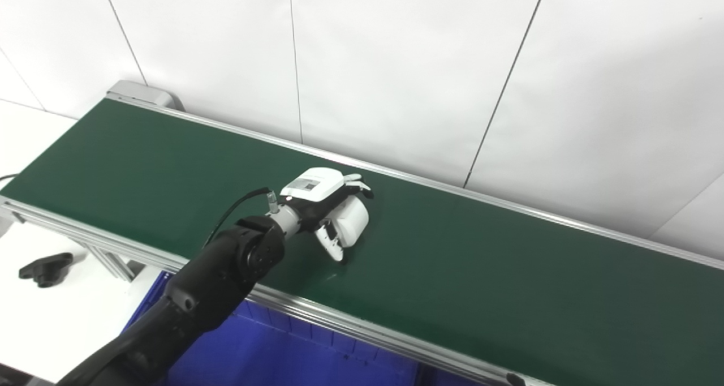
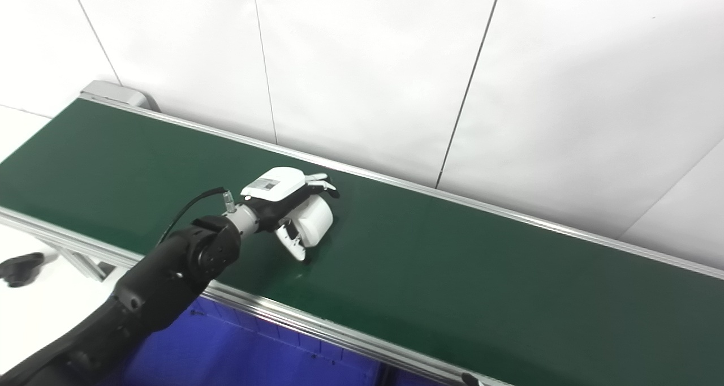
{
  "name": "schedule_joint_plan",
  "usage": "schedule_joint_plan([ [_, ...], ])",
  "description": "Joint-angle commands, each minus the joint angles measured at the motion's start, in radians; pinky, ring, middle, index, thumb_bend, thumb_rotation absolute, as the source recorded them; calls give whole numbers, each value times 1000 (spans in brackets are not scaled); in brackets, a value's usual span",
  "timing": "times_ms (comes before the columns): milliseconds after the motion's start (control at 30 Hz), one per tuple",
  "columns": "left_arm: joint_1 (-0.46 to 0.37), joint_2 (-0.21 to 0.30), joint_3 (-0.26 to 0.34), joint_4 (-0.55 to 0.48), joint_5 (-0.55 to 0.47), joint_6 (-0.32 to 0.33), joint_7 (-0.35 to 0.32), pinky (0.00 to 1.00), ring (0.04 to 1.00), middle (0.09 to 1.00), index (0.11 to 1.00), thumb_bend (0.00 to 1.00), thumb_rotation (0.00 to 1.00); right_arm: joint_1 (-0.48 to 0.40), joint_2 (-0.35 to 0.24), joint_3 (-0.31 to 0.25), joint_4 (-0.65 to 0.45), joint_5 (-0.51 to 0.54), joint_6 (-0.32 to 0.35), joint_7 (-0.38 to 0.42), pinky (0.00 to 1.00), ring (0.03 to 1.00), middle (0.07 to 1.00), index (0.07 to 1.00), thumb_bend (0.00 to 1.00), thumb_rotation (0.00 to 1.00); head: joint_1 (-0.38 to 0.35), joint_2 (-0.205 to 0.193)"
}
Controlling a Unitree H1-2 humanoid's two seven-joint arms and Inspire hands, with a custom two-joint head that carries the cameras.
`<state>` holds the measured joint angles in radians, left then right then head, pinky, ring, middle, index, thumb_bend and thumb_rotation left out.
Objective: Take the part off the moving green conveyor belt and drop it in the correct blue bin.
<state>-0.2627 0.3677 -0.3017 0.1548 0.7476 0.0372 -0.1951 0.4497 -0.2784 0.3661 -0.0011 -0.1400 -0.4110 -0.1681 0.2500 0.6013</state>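
Note:
The green conveyor belt [image 1: 141, 171] runs from the upper left to the lower right. My left hand [image 1: 331, 213] reaches over the middle of the belt, low on its surface. Its fingers [image 1: 357, 183] and thumb are curled around a white rounded part [image 1: 352, 221], which also shows in the right eye view [image 2: 314, 221]. The part is at belt level, and I cannot tell if it is lifted clear. A blue bin [image 1: 271, 349] sits below the belt's near edge, under my left arm. My right hand is out of view.
A black knob-shaped object [image 1: 45, 268] lies on the white table to the left of the belt. A white tiled wall stands right behind the belt. A small dark tip [image 1: 513, 379] shows at the bottom edge by the belt's near rail.

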Motion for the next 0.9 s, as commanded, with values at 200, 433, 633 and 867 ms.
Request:
schedule_joint_plan([
  [200, 25, -25, 4, -88, 64, 100, 39, 315, 436, 528, 500, 470, 0, 19, -8, -12, -37, 15, -59, -1, 696, 781, 818, 879, 898, 251, 2, 14],
  [433, 95, -27, 62, -264, 19, 137, 35, 304, 419, 536, 479, 466, 0, 30, -4, -15, -55, 22, -59, 8, 691, 779, 818, 880, 891, 249, -7, 43],
  [633, 224, -58, 214, -528, -283, 159, -32, 360, 451, 513, 470, 473, 0, 42, 8, -17, -95, -12, -58, 4, 758, 794, 824, 887, 864, 247, -40, 139],
  [867, 461, -35, 324, -645, -658, 6, -69, 361, 456, 519, 468, 474, 0, 65, 30, -8, -144, -49, -59, -8, 781, 802, 826, 887, 840, 258, -110, 213],
])
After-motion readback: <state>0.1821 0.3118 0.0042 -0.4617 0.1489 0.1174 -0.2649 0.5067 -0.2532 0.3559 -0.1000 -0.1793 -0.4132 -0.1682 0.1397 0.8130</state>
